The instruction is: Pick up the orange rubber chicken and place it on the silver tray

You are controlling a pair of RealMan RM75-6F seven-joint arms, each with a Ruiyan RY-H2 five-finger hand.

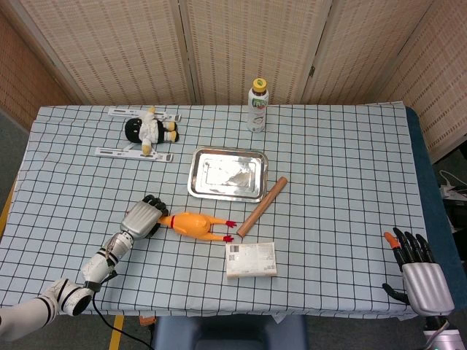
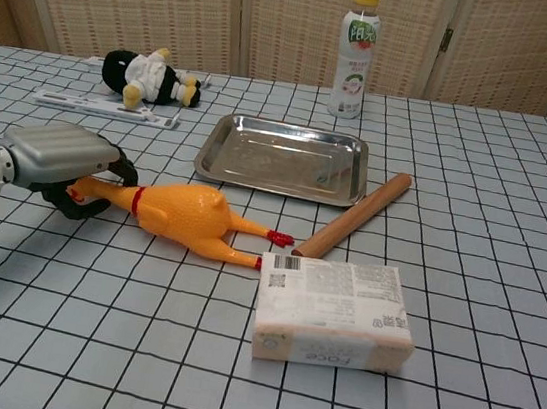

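The orange rubber chicken (image 1: 193, 223) (image 2: 186, 218) lies on the checked cloth, its head to the left and its red feet toward the right. My left hand (image 1: 142, 217) (image 2: 53, 157) is curled over its head and neck, with fingers wrapped around that end. The silver tray (image 1: 219, 171) (image 2: 282, 155) sits just beyond the chicken, holding nothing. My right hand (image 1: 417, 270) hovers at the table's near right edge, fingers apart and holding nothing; only the head view shows it.
A wooden rolling pin (image 1: 261, 206) (image 2: 355, 215) lies diagonally right of the tray. A tissue pack (image 1: 251, 259) (image 2: 332, 311) sits in front of the chicken's feet. A bottle (image 1: 257, 95) (image 2: 358, 39) stands behind the tray, and a plush toy (image 1: 151, 129) (image 2: 151, 76) lies far left.
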